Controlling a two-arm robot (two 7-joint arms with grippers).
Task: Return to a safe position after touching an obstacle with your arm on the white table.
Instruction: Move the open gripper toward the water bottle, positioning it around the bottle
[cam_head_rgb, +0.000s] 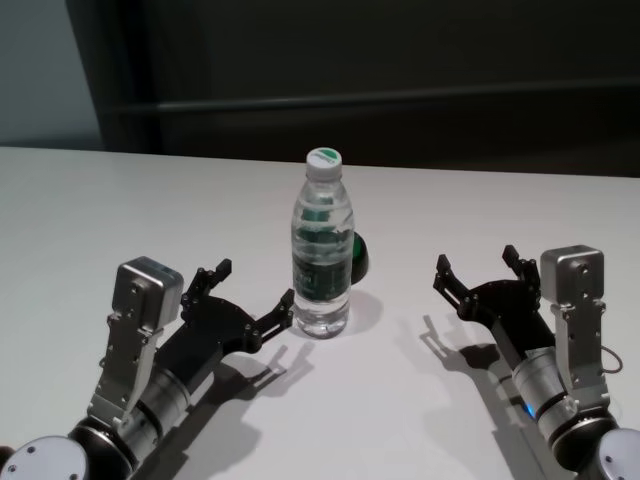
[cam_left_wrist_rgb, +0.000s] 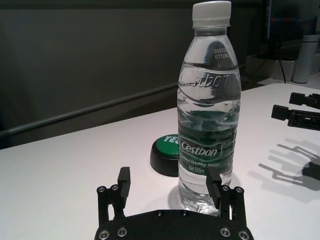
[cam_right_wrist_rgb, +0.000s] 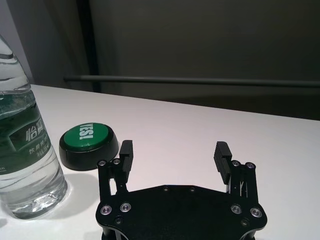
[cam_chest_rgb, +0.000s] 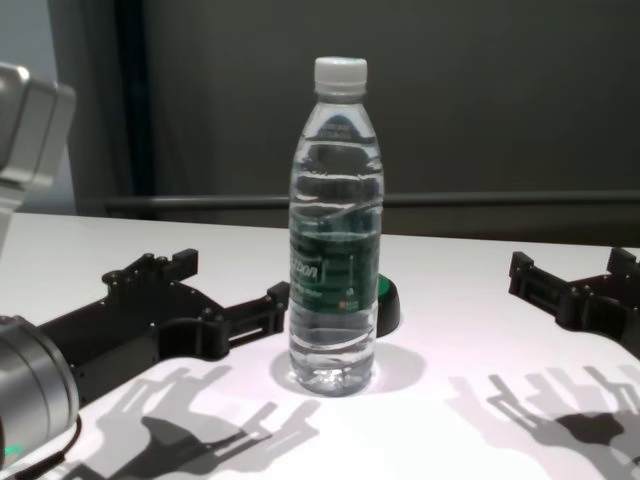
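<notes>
- A tall clear plastic water bottle (cam_head_rgb: 322, 258) with a white screw cap and a dark green label band stands upright near the middle of the broad, smooth white table (cam_head_rgb: 120, 210).
- Just behind the bottle, partly hidden by it, sits a low black round button with a green top (cam_right_wrist_rgb: 89, 147).
- The left gripper (cam_head_rgb: 252, 293) lies low over the table to the left of the bottle, its black fingers spread wide; the inner fingertip (cam_chest_rgb: 278, 297) reaches the bottle's lower side and looks to be touching it.
- The right gripper (cam_head_rgb: 477, 268) hovers well apart on the bottle's right, fingers also spread, holding nothing.
- Both arms throw sharp, finger-shaped shadows on the tabletop.
- Beyond the table's far edge the room is dim: a dark wall with a horizontal rail (cam_right_wrist_rgb: 200, 81) running across it, and a paler strip of wall at the far left.
</notes>
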